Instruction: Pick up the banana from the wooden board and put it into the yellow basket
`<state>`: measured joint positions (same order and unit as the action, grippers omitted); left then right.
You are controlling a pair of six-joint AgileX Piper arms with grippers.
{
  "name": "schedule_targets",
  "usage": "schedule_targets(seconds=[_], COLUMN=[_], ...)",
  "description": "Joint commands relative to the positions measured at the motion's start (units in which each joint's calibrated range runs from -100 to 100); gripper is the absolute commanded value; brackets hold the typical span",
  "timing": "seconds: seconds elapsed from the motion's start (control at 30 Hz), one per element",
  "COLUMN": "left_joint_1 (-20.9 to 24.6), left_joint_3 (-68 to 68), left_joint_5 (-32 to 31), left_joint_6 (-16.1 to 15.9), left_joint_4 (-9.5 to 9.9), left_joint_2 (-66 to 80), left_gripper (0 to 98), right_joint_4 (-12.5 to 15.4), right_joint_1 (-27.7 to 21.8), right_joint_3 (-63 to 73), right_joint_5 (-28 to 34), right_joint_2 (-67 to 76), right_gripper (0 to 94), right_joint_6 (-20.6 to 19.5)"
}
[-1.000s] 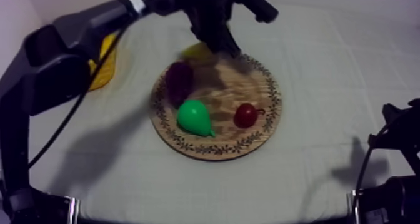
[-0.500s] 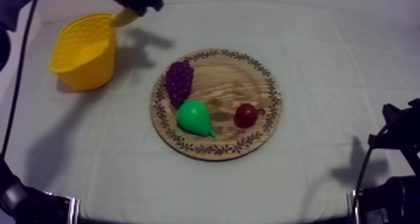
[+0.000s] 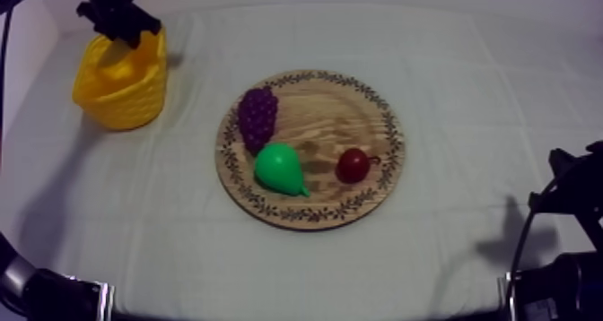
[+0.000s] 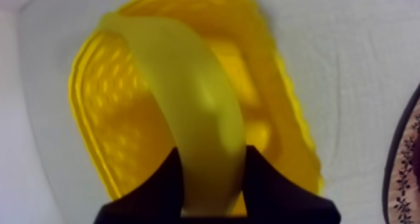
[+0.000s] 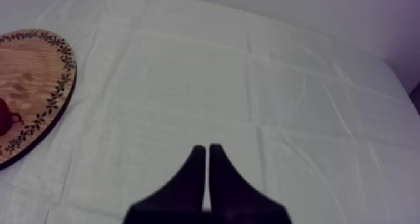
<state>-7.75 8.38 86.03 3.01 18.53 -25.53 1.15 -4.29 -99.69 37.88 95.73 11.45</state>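
- Now, placing step: our left gripper [image 4: 214,154] pinches the curved yellow toy banana [image 4: 187,107] over the yellow perforated basket [image 4: 103,123].
- Next, we judge: lower, spread fingers, drop it inside.
- Our right gripper [image 5: 207,149] rests, fingers pressed together.

The right pincer [image 5: 207,151] hangs over the cloth-covered worktop [image 5: 262,95], its fingers pressed together in a narrow wedge. Well apart lies the wooden board [image 5: 34,76], with a small red fruit [image 5: 4,117] on it.
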Motion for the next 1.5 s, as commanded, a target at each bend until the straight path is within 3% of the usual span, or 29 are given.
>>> schedule_targets(seconds=[0.0, 0.5, 0.87, 1.1, 1.2, 1.4, 1.47], left_joint_1=[0.5, 4.4, 5.8, 6.0, 5.8, 4.1, 3.2], left_joint_3=[-0.9, -3.1, -4.9, -7.1, -8.8, -18.1, -23.0], left_joint_5=[-0.6, -8.3, -13.6, -16.5, -18.8, -28.3, -32.6], left_joint_6=[0.2, 1.1, -0.3, -1.1, -1.6, 0.9, 1.3], left_joint_4=[-0.06, -1.66, -3.46, -4.06, -4.69, -4.84, -4.91], left_joint_2=[-0.4, -5.1, -5.7, -3.8, -1.6, 7.7, 12.1], left_gripper=[32.4, 34.3, 44.1, 44.0, 39.3, 10.3, 5.2], right_joint_4=[0.0, 0.0, 0.0, 0.0, 0.0, 0.0, 0.0], right_joint_1=[0.0, 0.0, 0.0, 0.0, 0.0, 0.0, 0.0], right_joint_3=[0.0, 0.0, 0.0, 0.0, 0.0, 0.0, 0.0], right_joint_5=[0.0, 0.0, 0.0, 0.0, 0.0, 0.0, 0.0], right_joint_2=[0.0, 0.0, 0.0, 0.0, 0.0, 0.0, 0.0], right_gripper=[0.3, 0.3, 0.3, 0.3, 0.3, 0.3, 0.3], right_joint_6=[0.0, 0.0, 0.0, 0.0, 0.0, 0.0, 0.0])
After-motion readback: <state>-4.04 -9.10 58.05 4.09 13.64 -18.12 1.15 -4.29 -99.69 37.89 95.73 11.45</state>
